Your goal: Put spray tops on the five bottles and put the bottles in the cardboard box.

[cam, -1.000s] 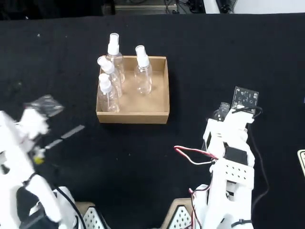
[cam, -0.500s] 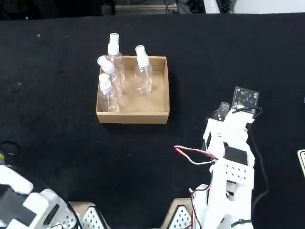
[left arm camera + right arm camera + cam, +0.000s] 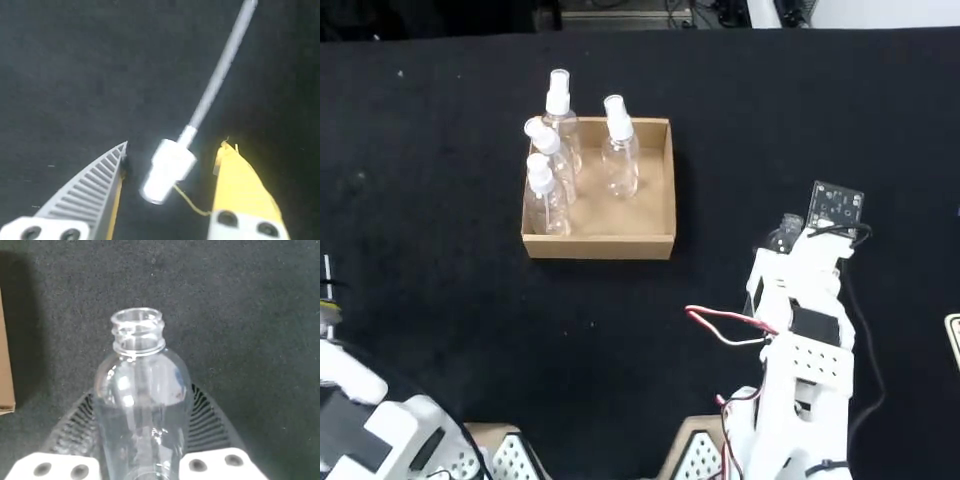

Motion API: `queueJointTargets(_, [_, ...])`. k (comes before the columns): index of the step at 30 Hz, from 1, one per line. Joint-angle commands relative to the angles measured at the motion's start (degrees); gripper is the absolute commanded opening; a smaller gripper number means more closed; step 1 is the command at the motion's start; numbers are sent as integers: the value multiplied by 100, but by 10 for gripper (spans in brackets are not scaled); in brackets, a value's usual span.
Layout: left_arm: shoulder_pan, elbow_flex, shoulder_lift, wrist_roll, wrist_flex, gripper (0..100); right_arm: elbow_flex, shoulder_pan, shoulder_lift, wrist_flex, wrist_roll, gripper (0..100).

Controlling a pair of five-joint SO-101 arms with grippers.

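Left gripper open around spray top point(image 3: 167, 172), right end effector point(image 3: 142, 392) gripping bottle point(image 3: 139, 355)

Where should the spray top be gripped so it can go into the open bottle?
I'd grip the spray top by its white head, across the sides, coming from the end opposite the tube. The head is wide and solid; the thin long tube must stay free to enter the bottle neck.

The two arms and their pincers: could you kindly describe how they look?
The left arm and the right arm are white, blocky shells. The right carries red and white cables and a dark circuit board; its pincer has dark ribbed fingers. The left pincer pairs one pale ribbed finger with a yellow one.
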State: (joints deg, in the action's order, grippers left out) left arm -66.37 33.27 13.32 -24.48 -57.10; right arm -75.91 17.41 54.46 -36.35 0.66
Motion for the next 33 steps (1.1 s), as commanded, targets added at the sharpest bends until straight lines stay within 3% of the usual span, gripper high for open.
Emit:
queueJointTargets(1, [-338, -646, 281, -615, -44, 255, 40, 62, 224, 149, 35, 10])
queueJointTargets(5, [-593, -620, 273, -1213, 105, 255, 40, 62, 224, 149, 35, 10])
queueJointTargets(11, [-1024, -84, -167, -1890, 1284, 255, 40, 62, 224, 149, 35, 10])
queueJointTargets(19, [-1200, 48, -879, -1987, 1644, 255, 31, -141, 224, 149, 35, 10])
queueJointTargets(25, [-945, -22, -905, -1987, 677, 255, 31, -141, 224, 149, 35, 10])
queueJointTargets(33, [13, 40, -914, -1626, -510, 255, 31, -141, 224, 149, 35, 10])
